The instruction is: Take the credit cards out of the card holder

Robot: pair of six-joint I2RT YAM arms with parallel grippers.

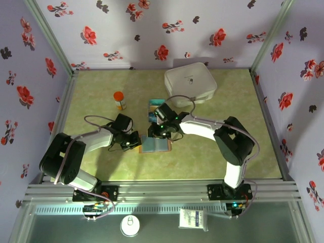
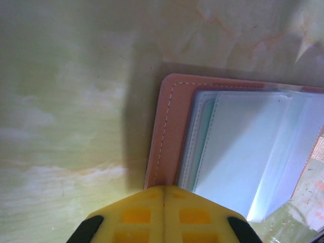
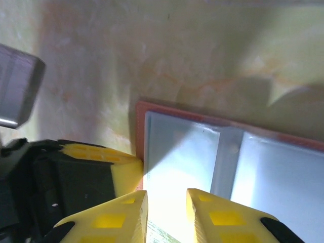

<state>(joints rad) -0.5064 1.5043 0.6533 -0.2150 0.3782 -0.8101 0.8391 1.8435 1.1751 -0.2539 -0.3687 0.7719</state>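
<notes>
My left end effector (image 2: 164, 191), fingers together, steadies the left edge of the open card holder (image 2: 169, 126) mid-way across the desk (image 1: 101, 162), while my right end effector (image 3: 166, 198), fingers narrowly apart over a pocket, next needs a card's edge between them.

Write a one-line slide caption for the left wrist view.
Shut yellow left gripper at the edge of the open tan-brown leather card holder on the green table.

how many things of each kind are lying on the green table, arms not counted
card holder: 1
loose cards: 3, as far as the top view tells
white case: 1
orange-capped bottle: 1
total: 6
</notes>
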